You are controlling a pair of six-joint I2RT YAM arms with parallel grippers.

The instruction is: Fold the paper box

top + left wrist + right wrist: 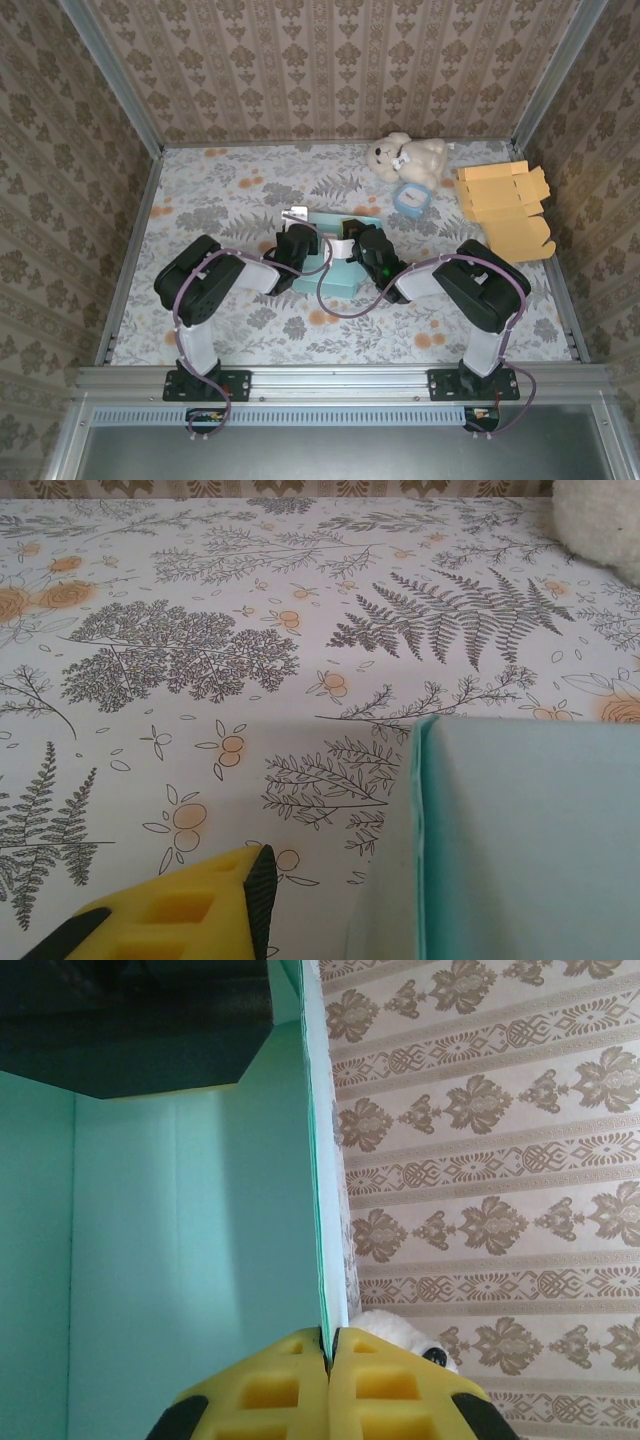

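Note:
The teal paper box [340,262] stands partly folded in the middle of the table, between my two grippers. My right gripper [329,1344] is shut on the edge of one upright wall of the box [200,1240], with both yellow fingers pressed on it. My left gripper [298,240] sits at the box's left side. In the left wrist view one yellow finger [185,910] stands apart from the teal wall [520,840], with bare tablecloth between them. The other finger is hidden by that wall. Nothing is held by the left gripper.
A white teddy bear [405,156] lies at the back right, with a small blue-rimmed object [410,198] in front of it. A flat, unfolded orange box [505,205] lies at the right edge. Metal rails and patterned walls enclose the flowered table [220,190].

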